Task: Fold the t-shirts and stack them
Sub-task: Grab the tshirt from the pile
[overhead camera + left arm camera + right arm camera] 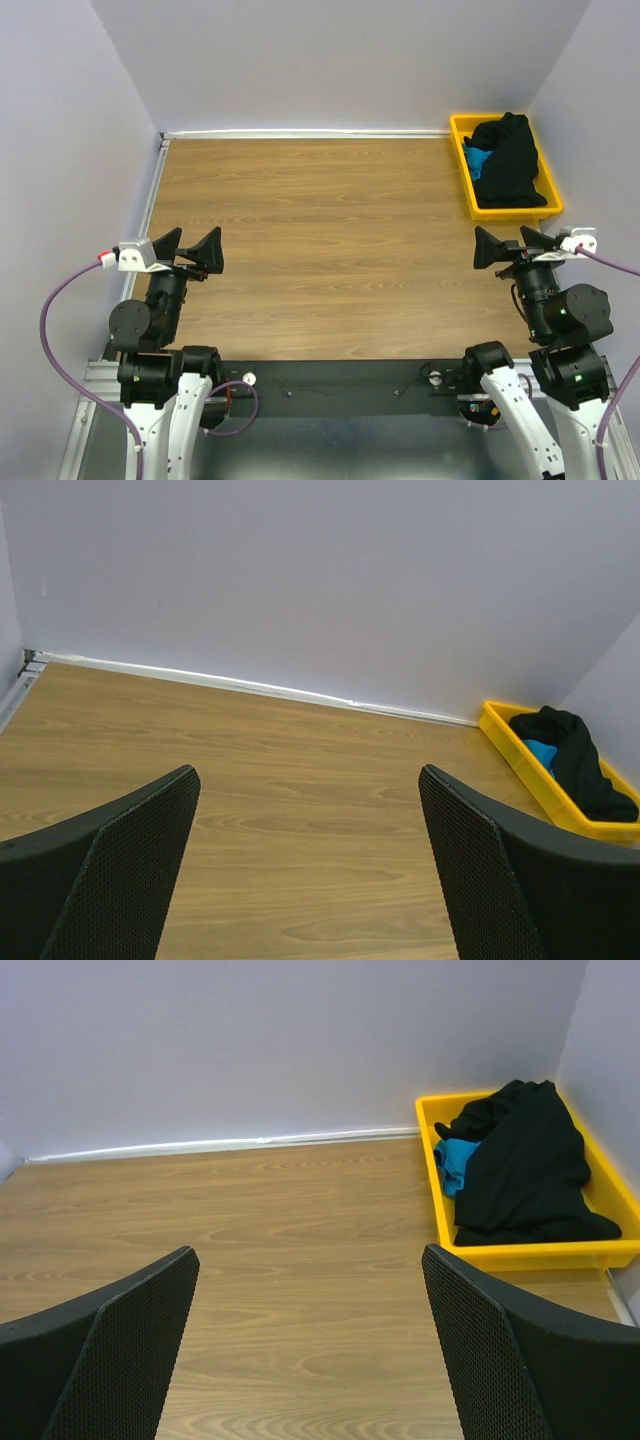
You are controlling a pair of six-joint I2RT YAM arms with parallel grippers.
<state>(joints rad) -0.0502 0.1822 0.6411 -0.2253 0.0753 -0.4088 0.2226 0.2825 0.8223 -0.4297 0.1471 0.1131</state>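
Both shirts are bunched in the tray [458, 150], far right corner of the table [320, 250]. The black shirt [510, 160] is on top and covers most of it; the teal shirt [475, 160] is buried, with only a patch showing on the left side. Nothing folded yet.

Left gripper [188, 250] and right gripper [512, 246] are both released, jaws wide, holding nothing. They sit at the near edge, one on each side.

The tray is on the right arm's side and well apart from the left, so I'd expect you to reach with the right. Black overlies teal, so it likely comes out first. Watch that teal doesn't drag along.
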